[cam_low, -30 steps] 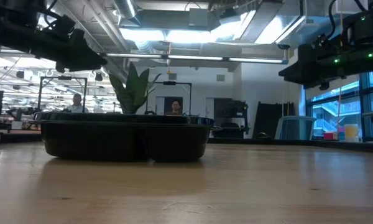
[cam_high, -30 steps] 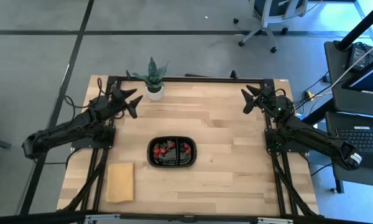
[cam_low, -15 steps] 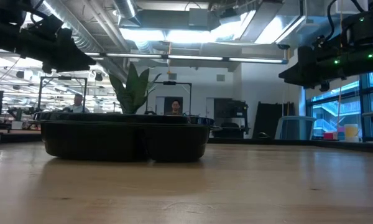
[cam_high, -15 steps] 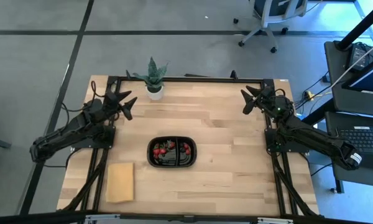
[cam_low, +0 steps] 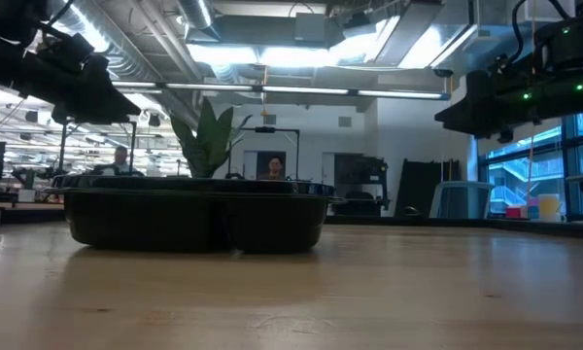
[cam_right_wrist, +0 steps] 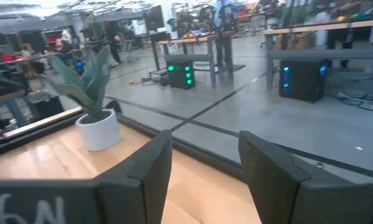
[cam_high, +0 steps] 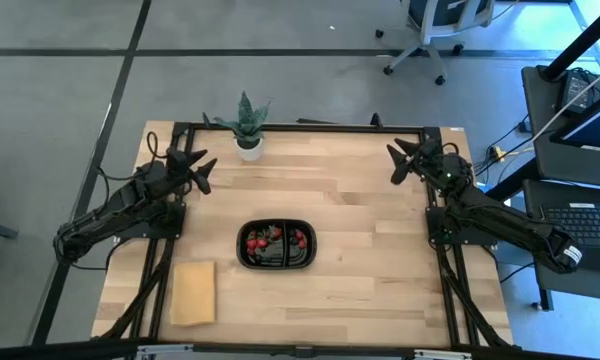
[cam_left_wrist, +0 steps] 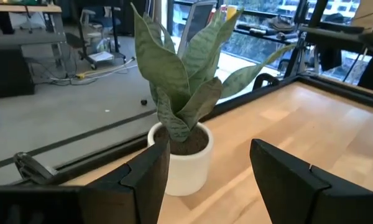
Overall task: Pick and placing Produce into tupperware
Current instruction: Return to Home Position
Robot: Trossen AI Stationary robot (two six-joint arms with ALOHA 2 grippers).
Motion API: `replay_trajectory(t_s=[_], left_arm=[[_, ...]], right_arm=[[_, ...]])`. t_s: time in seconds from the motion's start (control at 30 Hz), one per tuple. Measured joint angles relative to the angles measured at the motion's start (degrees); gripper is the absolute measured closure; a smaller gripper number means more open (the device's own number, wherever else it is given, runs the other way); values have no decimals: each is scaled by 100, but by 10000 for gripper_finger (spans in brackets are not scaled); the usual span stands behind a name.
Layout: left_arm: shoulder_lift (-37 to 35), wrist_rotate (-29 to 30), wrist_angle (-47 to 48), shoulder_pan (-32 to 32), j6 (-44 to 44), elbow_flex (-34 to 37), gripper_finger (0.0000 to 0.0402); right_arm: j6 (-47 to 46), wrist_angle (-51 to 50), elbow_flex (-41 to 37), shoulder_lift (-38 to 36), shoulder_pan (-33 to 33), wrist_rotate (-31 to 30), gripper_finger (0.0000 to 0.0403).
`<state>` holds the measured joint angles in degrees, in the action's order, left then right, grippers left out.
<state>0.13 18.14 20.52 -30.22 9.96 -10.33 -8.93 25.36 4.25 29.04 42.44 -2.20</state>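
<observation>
The left gripper [cam_high: 204, 170], near the potted snake plant [cam_high: 247, 128], and the right gripper [cam_high: 393, 163], above the wooden table's [cam_high: 370, 225] far right corner, both hang partly open, holding and touching nothing, while the black tupperware [cam_high: 313, 246] sits mid-table with the red produce [cam_high: 270, 240] inside.

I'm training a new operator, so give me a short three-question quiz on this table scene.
1. True or false: the red berries lie inside the black two-compartment tray.
2. Which stands nearest the left tool: A potted snake plant, B tan block, C tray?
3. Fill in: the right tool, like the left tool, has its fingers ___.
Key: 1 true; 2 A; 3 open.
</observation>
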Motion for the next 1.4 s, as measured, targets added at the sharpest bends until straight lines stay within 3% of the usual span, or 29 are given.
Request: replay_trajectory(t_s=[0.57,1.0,1.4], left_arm=[[1,1,162,-2,257,0,186],[1,-1,181,-2,194,0,186],[1,-1,188,-2,167,0,186]], right_arm=[[203,298,-2,-141,0,230,216],[167,-1068,-2,-1849,144,-32,216],[22,-2366,-2,-2767,144,-30,216]])
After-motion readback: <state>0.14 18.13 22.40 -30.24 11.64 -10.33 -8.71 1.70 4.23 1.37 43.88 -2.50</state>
